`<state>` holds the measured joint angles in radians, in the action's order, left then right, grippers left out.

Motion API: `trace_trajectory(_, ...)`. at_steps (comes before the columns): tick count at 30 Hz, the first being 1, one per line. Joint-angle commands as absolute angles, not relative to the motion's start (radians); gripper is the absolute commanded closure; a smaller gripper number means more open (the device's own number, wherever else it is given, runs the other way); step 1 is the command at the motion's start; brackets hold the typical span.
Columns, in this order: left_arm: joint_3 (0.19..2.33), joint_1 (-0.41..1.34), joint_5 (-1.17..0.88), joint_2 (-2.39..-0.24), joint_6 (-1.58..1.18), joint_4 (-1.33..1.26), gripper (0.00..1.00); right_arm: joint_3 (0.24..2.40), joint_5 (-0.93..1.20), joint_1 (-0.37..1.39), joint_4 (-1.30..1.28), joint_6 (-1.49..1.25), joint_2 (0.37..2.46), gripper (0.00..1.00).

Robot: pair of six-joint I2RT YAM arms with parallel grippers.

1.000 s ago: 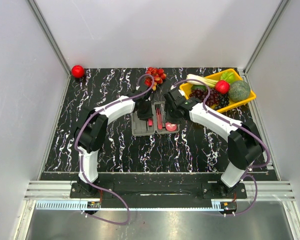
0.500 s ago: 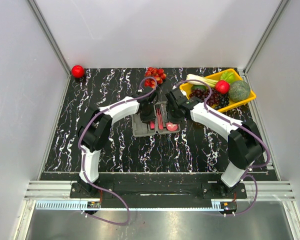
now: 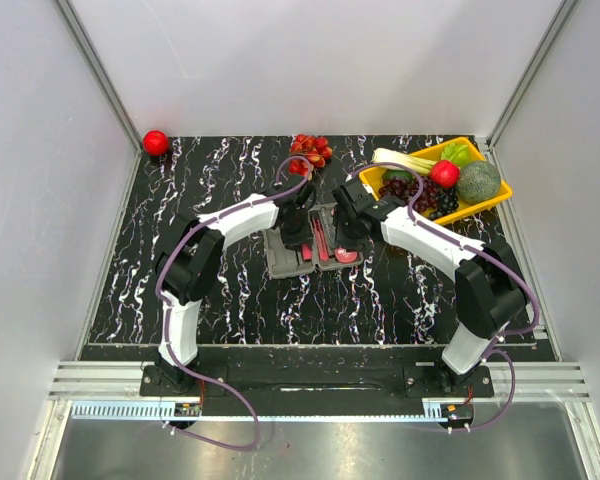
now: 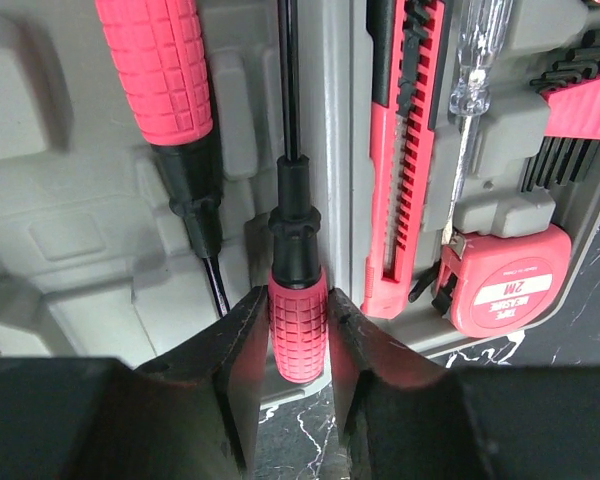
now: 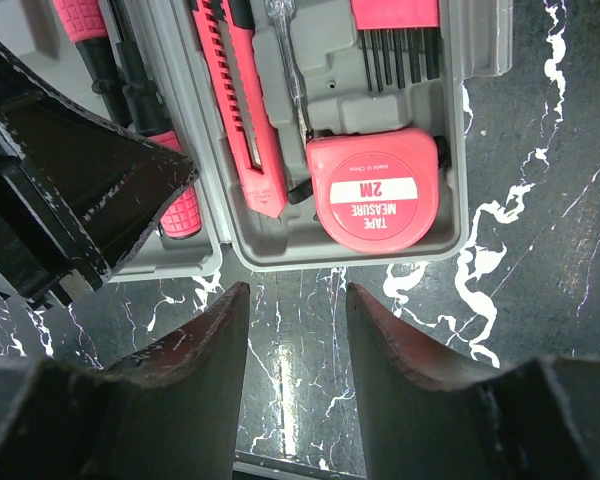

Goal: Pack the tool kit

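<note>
Now opening: left gripper (image 4: 297,297) partly open around the red handle of a small screwdriver (image 4: 294,215), one finger on each side. Lying in its groove in the left half of the grey case (image 4: 90,210), right by the middle hinge. Just beside it, a bigger screwdriver (image 4: 160,70) with a fat red handle.

Across the hinge, in the right half: a red knife (image 4: 405,150), a see-through tester (image 4: 475,60), black keys in a red holder (image 5: 395,40), and a red tape measure (image 5: 373,195) in the near corner.

Then the right gripper (image 5: 293,300): fingers apart, nothing between them, hanging over bare table just off the near edge of the case.

Open and flat, that case, in the middle of a black table (image 3: 230,300) with white squiggles. At the back right, a yellow tray (image 3: 480,205) full of fruit and greens. Near the back middle, some red grapes (image 3: 312,150). In the back left corner, a round red thing (image 3: 156,142). All around, plain white walls.
</note>
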<state>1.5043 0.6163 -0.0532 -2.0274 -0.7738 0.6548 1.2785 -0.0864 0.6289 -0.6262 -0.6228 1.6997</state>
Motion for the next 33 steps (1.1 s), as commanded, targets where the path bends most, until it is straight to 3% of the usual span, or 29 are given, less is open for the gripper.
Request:
trace_trajectory(1, 1.485, 0.627, -0.084, -1.965, -0.798, 0.672, 0.61, 1.285, -0.080, 0.620, -0.623, -0.621, 1.670, 0.52)
trace_trajectory(9, 1.471, 0.630, -0.025, -1.852, -0.779, 0.660, 0.44, 1.299, -0.069, 0.621, -0.623, -0.626, 1.677, 0.52)
trace_trajectory(14, 1.466, 0.624, 0.064, -1.809, -0.732, 0.646, 0.44, 1.302, -0.003, 0.621, -0.580, -0.601, 1.683, 0.52)
trace_trajectory(17, 1.488, 0.591, 0.046, -1.835, -0.709, 0.624, 0.49, 1.298, 0.127, 0.632, -0.500, -0.540, 1.689, 0.53)
trace_trajectory(23, 1.566, 0.520, 0.005, -1.948, -0.646, 0.558, 0.73, 1.344, 0.137, 0.678, -0.451, -0.497, 1.773, 0.57)
trace_trajectory(33, 1.687, 0.474, -0.072, -2.091, -0.586, 0.494, 0.72, 1.448, 0.109, 0.701, -0.380, -0.502, 1.930, 0.62)
